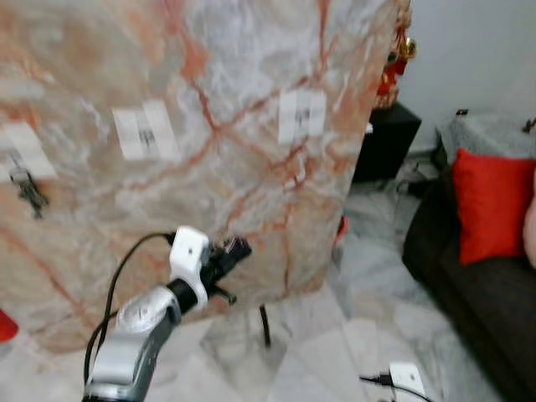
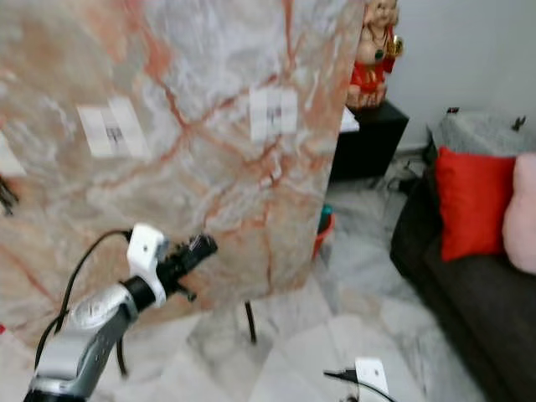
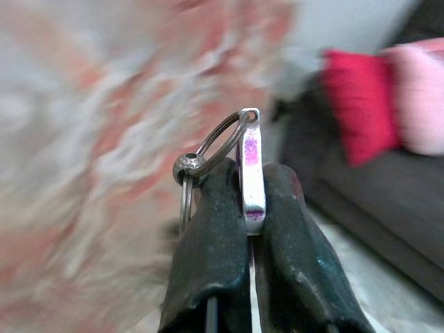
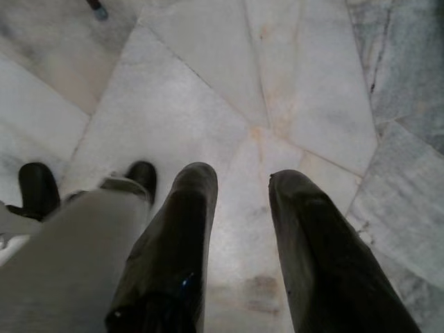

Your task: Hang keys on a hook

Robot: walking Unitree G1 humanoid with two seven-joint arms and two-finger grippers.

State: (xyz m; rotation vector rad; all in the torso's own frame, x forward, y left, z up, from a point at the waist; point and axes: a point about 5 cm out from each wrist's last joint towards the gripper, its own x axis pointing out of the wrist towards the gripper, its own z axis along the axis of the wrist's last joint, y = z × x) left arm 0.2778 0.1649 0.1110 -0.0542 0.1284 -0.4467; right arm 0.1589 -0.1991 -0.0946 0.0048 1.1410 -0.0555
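Marble panel ahead: the left hand pinches the keys in front of it, hook well off leftward; right hand hangs open.

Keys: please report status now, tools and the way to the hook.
Left tool shut on keys, raised before marble panel. Right tool open, idle over floor. Hook on panel, far left, not reached. Nothing between.
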